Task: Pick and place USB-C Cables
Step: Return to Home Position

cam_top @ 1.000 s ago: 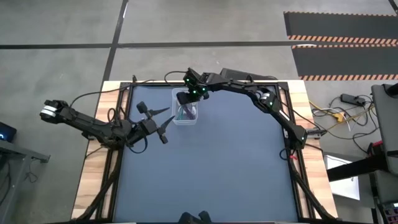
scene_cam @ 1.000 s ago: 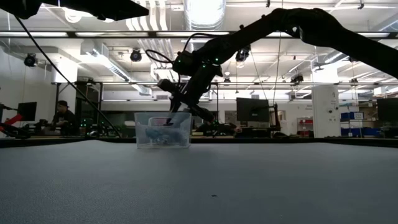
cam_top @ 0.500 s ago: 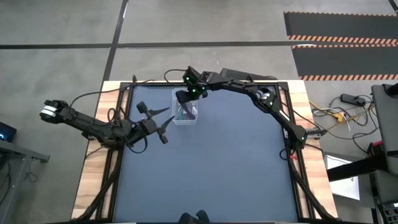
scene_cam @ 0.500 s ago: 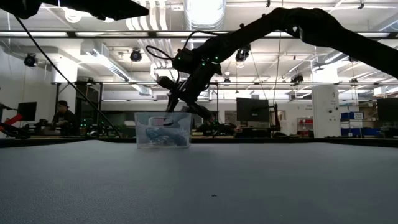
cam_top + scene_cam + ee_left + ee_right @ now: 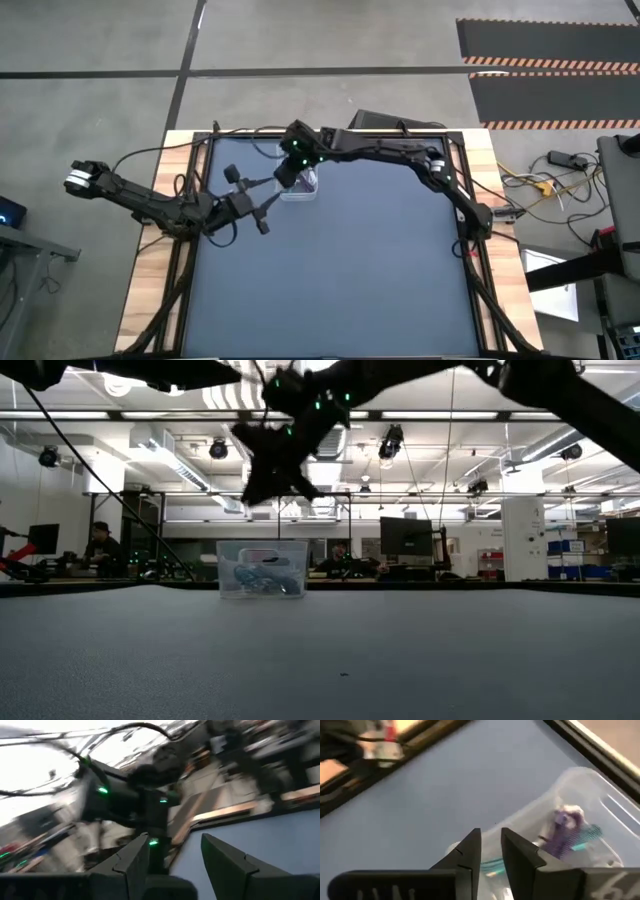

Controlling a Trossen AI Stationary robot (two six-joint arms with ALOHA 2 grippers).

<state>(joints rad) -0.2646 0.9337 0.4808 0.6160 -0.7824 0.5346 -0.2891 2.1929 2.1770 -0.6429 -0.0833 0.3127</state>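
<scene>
The clear bin (image 5: 300, 186) stands on the dark table mat near its far edge, also seen in the low view (image 5: 262, 568). In the right wrist view the bin (image 5: 600, 805) holds a dark purple cable (image 5: 564, 834), a teal-green cable (image 5: 584, 834) and a bit of white cable. My right gripper (image 5: 288, 170) hangs above the bin, narrowly open and empty (image 5: 490, 837); in the low view it is a blur (image 5: 270, 465). My left gripper (image 5: 252, 198) waits open just left of the bin (image 5: 175, 850).
Wooden strips (image 5: 150, 270) border the mat on the left and right. Long black wires (image 5: 150, 155) trail from the left arm by the far left corner. The mat's near half (image 5: 340, 290) lies open. A seated person (image 5: 98, 545) shows far behind the table.
My right gripper has risen out of the bin to well above its rim and shifted a little toward the table's left edge. The cables stay in the bin.
</scene>
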